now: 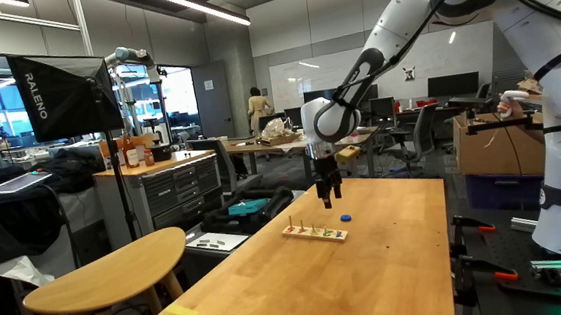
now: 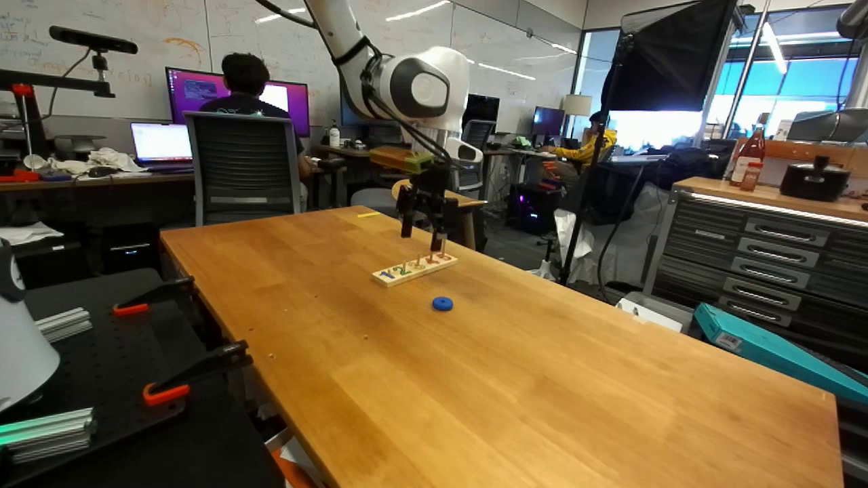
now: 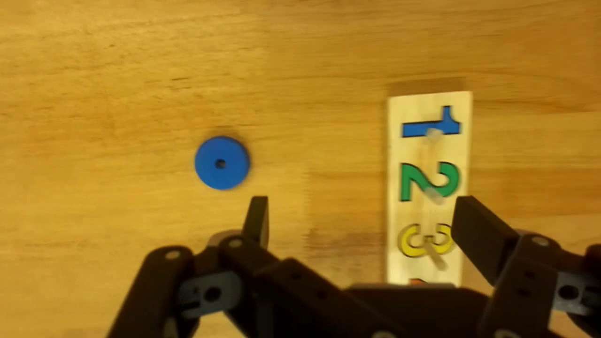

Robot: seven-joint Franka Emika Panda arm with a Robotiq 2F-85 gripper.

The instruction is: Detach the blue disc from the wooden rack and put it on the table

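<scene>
The blue disc [image 1: 346,218] lies flat on the wooden table [image 1: 384,285], apart from the wooden rack [image 1: 315,233]. In an exterior view the disc [image 2: 443,303] is beside the rack [image 2: 415,269]. The rack is a pale board with coloured numbers and bare upright pegs. In the wrist view the disc [image 3: 221,176] is at left, and the rack [image 3: 429,152] is at right, its lower end hidden by the gripper. My gripper [image 3: 361,202] is wide open and empty. In both exterior views the gripper [image 1: 333,200] hangs above the table near the rack; it also shows here [image 2: 421,242].
A curved wooden stool [image 1: 106,272] stands beside the table. Black clamps with orange tips [image 2: 166,394] grip the robot-side table edge. Yellow tape [image 1: 182,310] marks the far table edge. A teal box [image 2: 766,346] is beyond the far table edge.
</scene>
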